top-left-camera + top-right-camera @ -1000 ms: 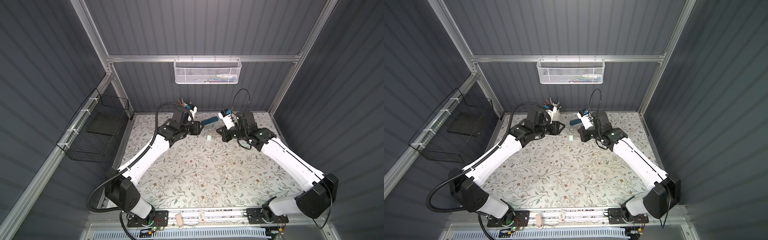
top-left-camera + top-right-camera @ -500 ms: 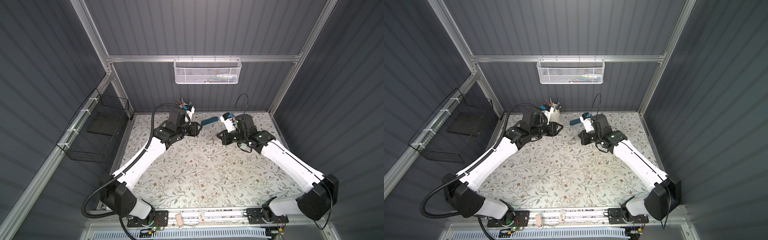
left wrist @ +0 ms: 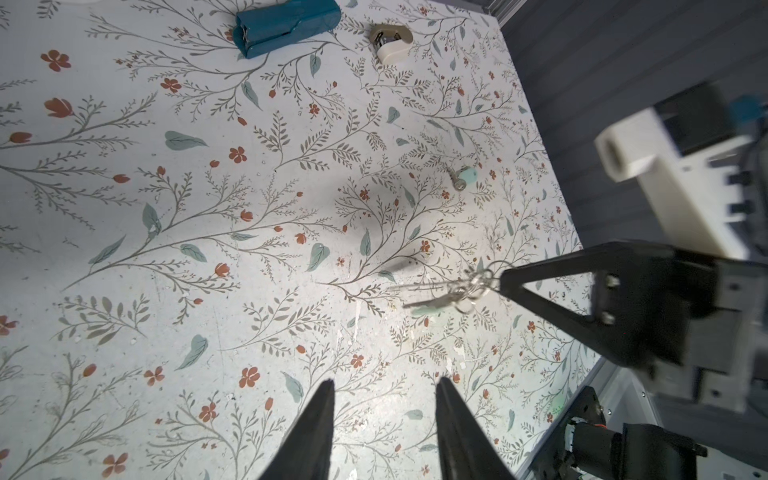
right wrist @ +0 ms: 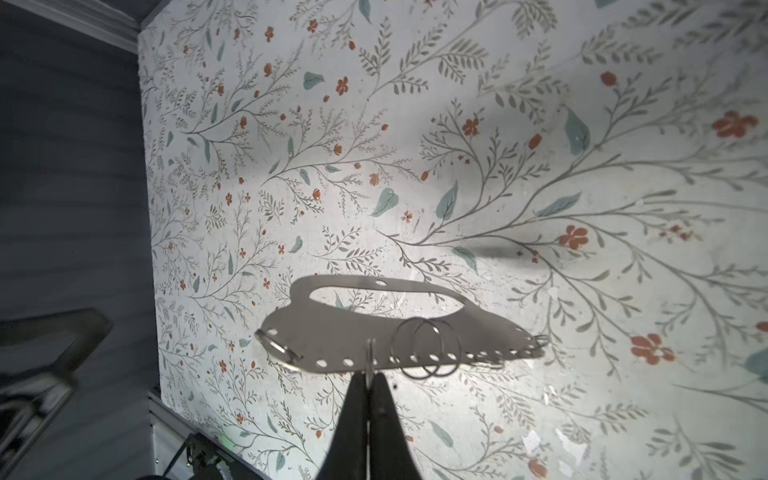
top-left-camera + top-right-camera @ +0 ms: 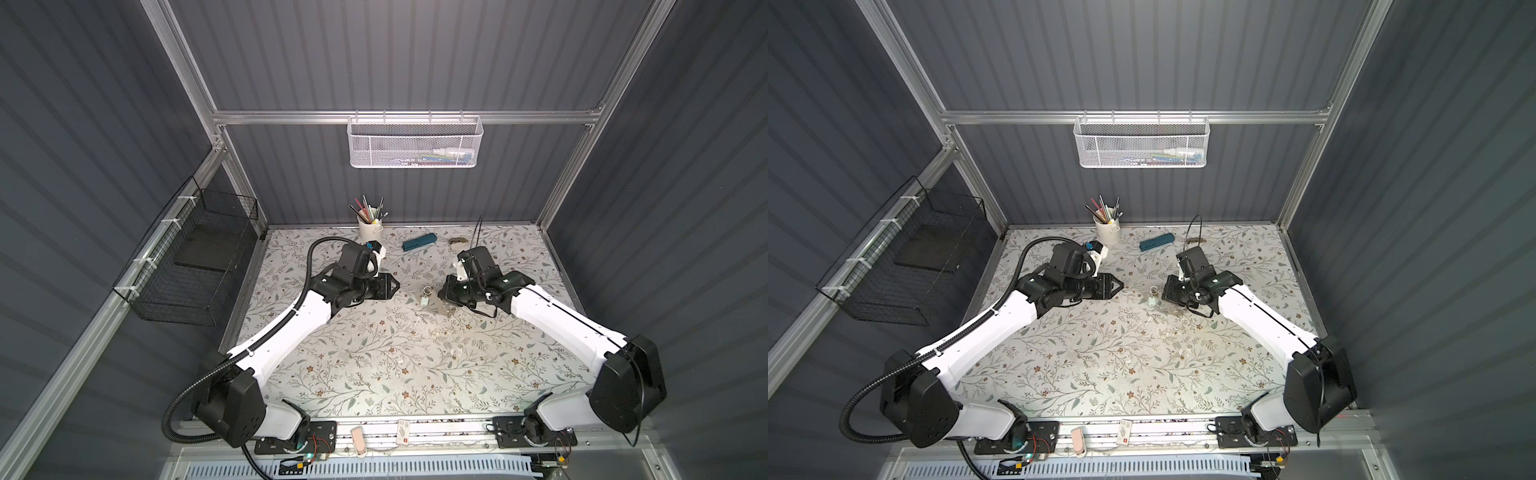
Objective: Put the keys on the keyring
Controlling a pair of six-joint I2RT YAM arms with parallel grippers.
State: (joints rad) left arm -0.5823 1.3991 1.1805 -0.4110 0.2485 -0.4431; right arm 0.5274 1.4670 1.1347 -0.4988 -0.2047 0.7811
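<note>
Along the bench's far edge stand one cup of pens (image 5: 370, 230), one dark-teal case (image 5: 419, 241) and one small beige object (image 5: 458, 240). Nearer the middle lies one key (image 3: 463, 178) with a mint tag. A possible second key (image 3: 426, 309) by the one keyring (image 4: 353, 328) is too blurred to count. On the walls hang two baskets, one white basket (image 5: 415, 143) and one black basket (image 5: 195, 266).

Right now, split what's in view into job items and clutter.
Job: loose key; keyring, held by right gripper.
Lying about: teal case; pen cup; small beige object; white mesh basket; black wire basket.
</note>
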